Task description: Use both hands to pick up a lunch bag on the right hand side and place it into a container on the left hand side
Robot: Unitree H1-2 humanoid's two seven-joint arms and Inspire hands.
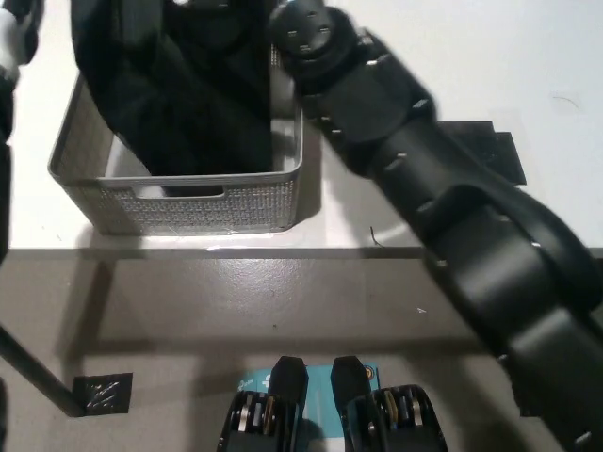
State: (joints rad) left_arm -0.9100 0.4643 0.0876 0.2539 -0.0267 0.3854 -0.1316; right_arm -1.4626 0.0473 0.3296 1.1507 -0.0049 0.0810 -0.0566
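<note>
- Lowering: we see the black lunch bag (184, 89) inside the grey basket (198, 202) on the white table (452, 56).
- Right arm (424, 188) reaches over the basket; its fingers are out of sight, so we cannot tell their state.
- Left hand (11, 38) barely visible at the top left edge; we cannot tell its grip either.

No readable text, label, brand, number or sign shows on anything here.

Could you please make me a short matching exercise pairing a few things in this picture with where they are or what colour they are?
Things:
1. lunch bag
2. container
3. right arm
4. black tape mark

Descriptions:
A. grey, perforated walls, on the white table
B. on the floor, lower left
C. black, hanging into the container
D. reaches in from the bottom right

Pairs: 1-C, 2-A, 3-D, 4-B
</note>
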